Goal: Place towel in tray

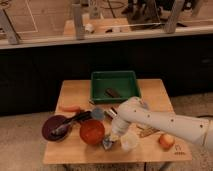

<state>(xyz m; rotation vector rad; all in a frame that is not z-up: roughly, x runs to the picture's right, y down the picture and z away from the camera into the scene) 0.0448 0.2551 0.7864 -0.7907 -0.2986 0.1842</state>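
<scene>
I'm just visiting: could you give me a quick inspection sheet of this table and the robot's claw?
Surface: wooden table, crowded in front.
Job's things: towel at the front edge, between red bowl and cup; green tray at the back, dark item inside.
Clutter: purple plate, orange fruit.
Grippers: claw down at the front edge, shut on the towel.
Cables: nothing seen.
Surroundings: dark counter behind.
</scene>
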